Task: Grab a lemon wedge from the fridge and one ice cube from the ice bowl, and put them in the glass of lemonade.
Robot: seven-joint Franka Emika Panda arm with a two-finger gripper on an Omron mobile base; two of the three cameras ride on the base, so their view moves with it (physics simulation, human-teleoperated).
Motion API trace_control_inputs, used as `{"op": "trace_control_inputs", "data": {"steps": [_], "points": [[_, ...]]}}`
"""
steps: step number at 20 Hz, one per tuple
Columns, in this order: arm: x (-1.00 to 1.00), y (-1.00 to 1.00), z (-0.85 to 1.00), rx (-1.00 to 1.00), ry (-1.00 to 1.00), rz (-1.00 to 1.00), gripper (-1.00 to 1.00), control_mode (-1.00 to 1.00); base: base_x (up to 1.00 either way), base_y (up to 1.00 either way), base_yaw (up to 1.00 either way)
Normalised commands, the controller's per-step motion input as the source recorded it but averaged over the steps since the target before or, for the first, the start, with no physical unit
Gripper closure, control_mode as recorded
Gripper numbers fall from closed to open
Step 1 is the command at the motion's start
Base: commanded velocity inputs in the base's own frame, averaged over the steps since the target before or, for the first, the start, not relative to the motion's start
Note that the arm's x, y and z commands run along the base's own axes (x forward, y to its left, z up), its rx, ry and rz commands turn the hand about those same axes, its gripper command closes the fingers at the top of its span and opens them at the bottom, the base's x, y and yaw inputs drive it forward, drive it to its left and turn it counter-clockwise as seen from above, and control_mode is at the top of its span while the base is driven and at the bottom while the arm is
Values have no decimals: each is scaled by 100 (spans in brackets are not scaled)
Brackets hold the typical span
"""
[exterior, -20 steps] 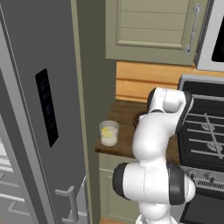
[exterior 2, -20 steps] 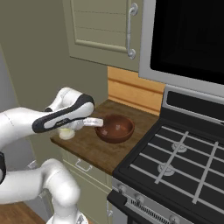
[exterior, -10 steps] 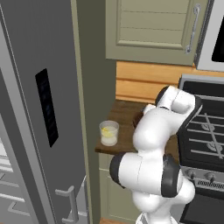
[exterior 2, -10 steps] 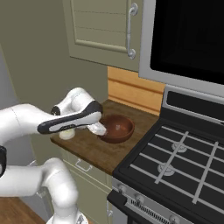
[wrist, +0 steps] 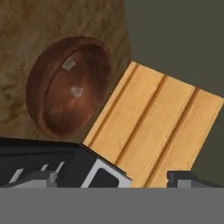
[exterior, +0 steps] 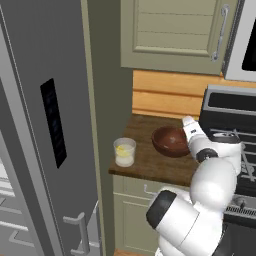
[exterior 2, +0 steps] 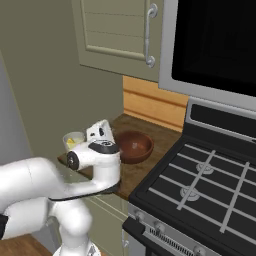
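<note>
My arm is folded over the wooden table (exterior: 150, 167), with my hand beside the brown bowl (exterior: 170, 141); my jaws are hidden behind my wrist, so I cannot tell whether they are spread or pressed together. The hand view looks into that bowl, where two pale ice cubes (wrist: 77, 91) lie on its floor. The glass of lemonade (exterior: 124, 152) stands near the table's left edge beside the grey fridge (exterior: 40, 125), with a yellow piece, likely the lemon wedge (exterior: 119, 148), in it.
</note>
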Motion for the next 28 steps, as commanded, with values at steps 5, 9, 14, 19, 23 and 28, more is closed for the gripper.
{"op": "trace_control_inputs", "data": {"steps": [5, 9, 14, 19, 23, 28], "points": [[-20, 27, 18, 86, -64, -47, -100, -100, 0, 0, 0], [-20, 25, 22, 86, -61, -47, -100, -100, 0, 0, 0], [-31, 15, 63, 78, -49, -47, -100, -100, 0, 0, 0], [-49, 37, 71, 79, -46, -43, -100, -100, 0, 0, 0], [-64, 64, 20, 74, -39, -39, -100, -100, 0, 0, 0], [21, 19, -65, 95, -27, -14, -100, -100, 0, 0, 0]]}}
